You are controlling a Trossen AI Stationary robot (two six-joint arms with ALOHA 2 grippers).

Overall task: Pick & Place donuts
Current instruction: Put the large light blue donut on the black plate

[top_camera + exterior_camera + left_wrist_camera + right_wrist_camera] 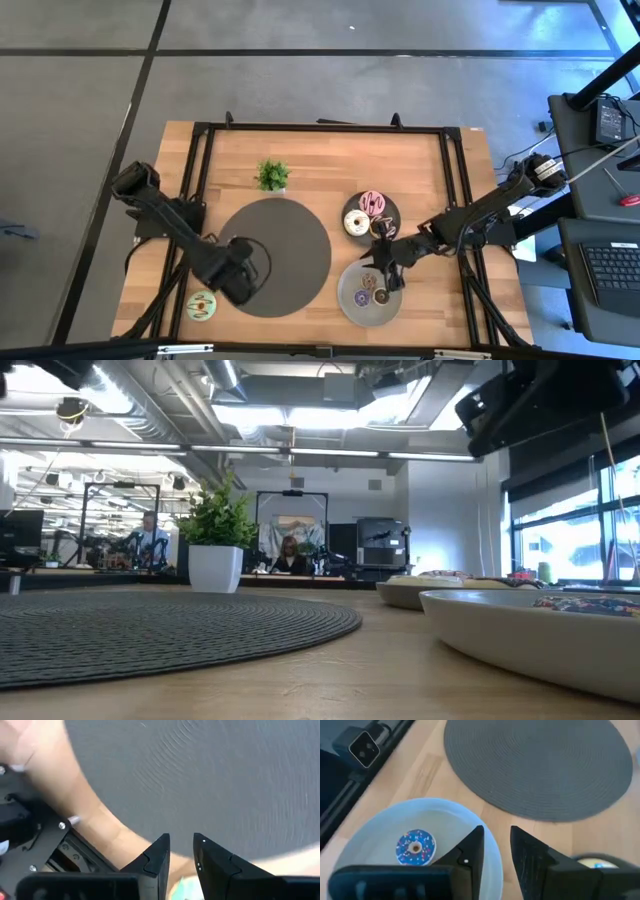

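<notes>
While your right gripper (383, 268) hangs over the table's right side, between the two grey plates, its fingers (472, 851) stand with a narrow gap and hold nothing. On the near plate (352, 305) you see a purple donut (361, 297) w/ sprinkles and a brown donut (381, 295) beside it; the far plate (390, 214) carries a pink donut (372, 203) and a white donut (356, 223). Your left gripper (181, 851) is over the near-left edge of the round grey mat (290, 240), also narrowly open and empty. A green donut (202, 305) lies on the wood just beside the mat, approx. below that gripper. A small plant (272, 176) stands behind the mat.
</notes>
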